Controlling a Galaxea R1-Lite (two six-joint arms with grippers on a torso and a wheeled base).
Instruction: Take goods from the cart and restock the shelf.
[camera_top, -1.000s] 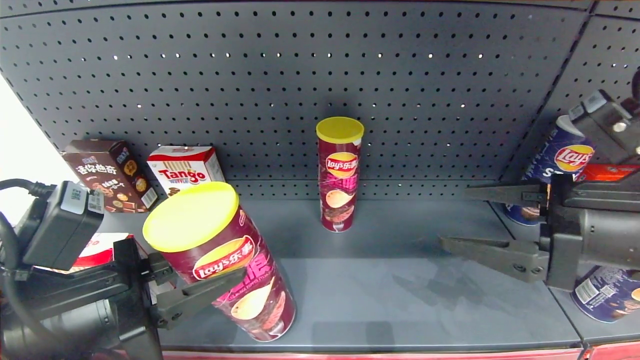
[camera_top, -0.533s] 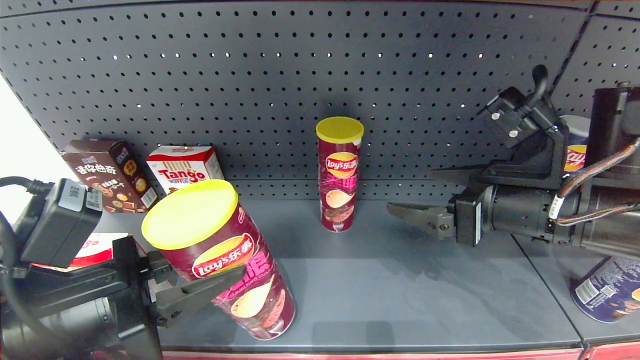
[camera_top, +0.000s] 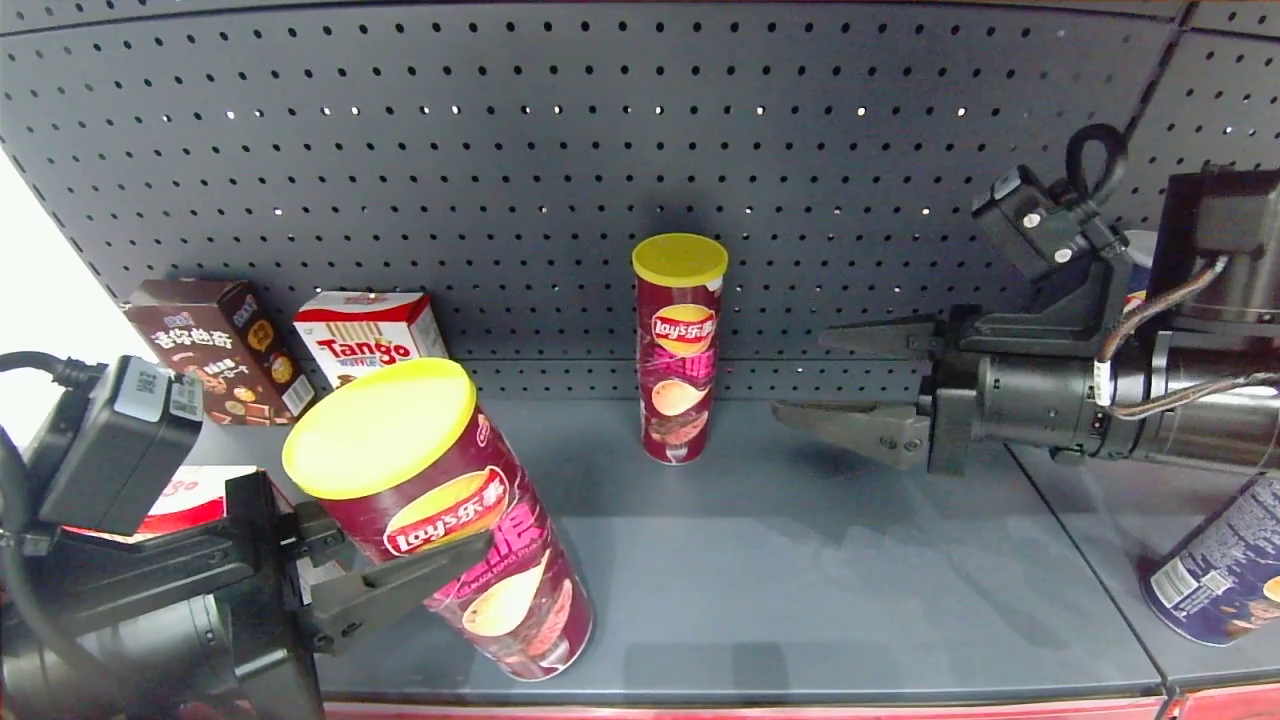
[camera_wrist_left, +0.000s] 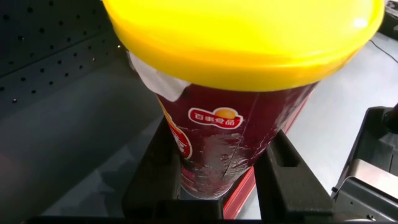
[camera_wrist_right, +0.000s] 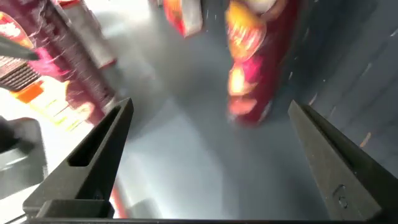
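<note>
A maroon chips can (camera_top: 470, 540) with a yellow lid (camera_top: 380, 428) leans tilted over the front left of the grey shelf (camera_top: 800, 600). My left gripper (camera_top: 385, 585) is shut on its body, and its base sits low by the shelf's front edge. In the left wrist view the same can (camera_wrist_left: 239, 143) sits between both fingers (camera_wrist_left: 155, 180). A second identical can (camera_top: 680, 350) stands upright near the pegboard. My right gripper (camera_top: 808, 375) hovers open just right of it, fingers pointing at it. In the right wrist view, that can (camera_wrist_right: 255, 68) lies ahead of the right gripper (camera_wrist_right: 211, 130).
A brown biscuit box (camera_top: 215, 345) and a white wafer box (camera_top: 370, 340) stand at the back left, with a red-and-white pack (camera_top: 190, 500) in front. Blue chips cans (camera_top: 1215, 580) lie on the neighbouring shelf to the right. The pegboard (camera_top: 600, 150) closes the back.
My right gripper has swung left across the shelf, from the blue cans to just beside the upright maroon can. The left gripper and its can have hardly moved.
</note>
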